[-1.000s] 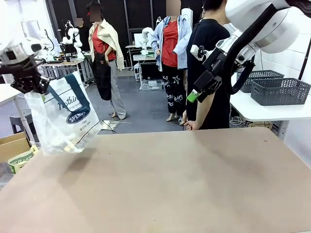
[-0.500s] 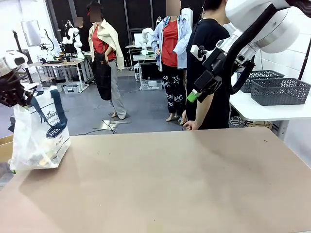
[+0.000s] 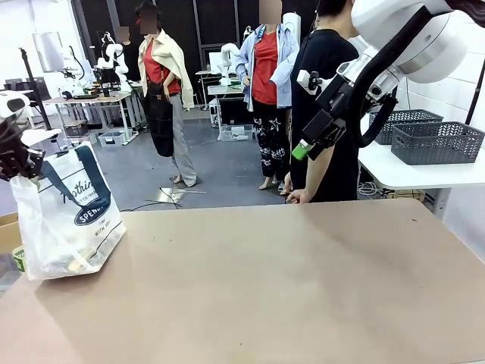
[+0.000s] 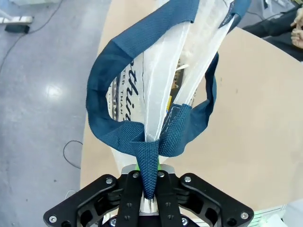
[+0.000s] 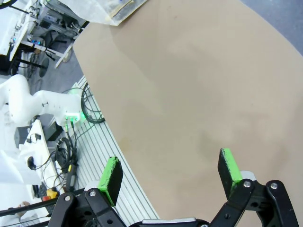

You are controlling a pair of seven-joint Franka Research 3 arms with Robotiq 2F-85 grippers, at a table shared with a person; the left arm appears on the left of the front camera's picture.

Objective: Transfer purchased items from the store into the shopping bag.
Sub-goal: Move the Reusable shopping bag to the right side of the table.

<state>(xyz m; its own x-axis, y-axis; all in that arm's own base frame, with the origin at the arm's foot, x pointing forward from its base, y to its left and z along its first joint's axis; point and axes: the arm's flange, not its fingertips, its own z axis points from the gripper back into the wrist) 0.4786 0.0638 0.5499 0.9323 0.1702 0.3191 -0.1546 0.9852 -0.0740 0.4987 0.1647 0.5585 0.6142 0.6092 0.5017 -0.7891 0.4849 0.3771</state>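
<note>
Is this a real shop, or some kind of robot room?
Probably a robot lab set up like a shop. A shopping bag hangs from the left end effector over a plain table, grey baskets sit on a side bench, and workbenches stand behind.

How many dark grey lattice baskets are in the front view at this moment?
2. Both sit on the white side table at the right: the nearer basket at the picture's edge, the farther basket just behind it, partly hidden by the robot's right arm. More could be hidden there.

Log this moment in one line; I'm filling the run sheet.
left pincer: shut on handles | shopping bag: on table's left edge | right pincer: open, raised, empty
</note>
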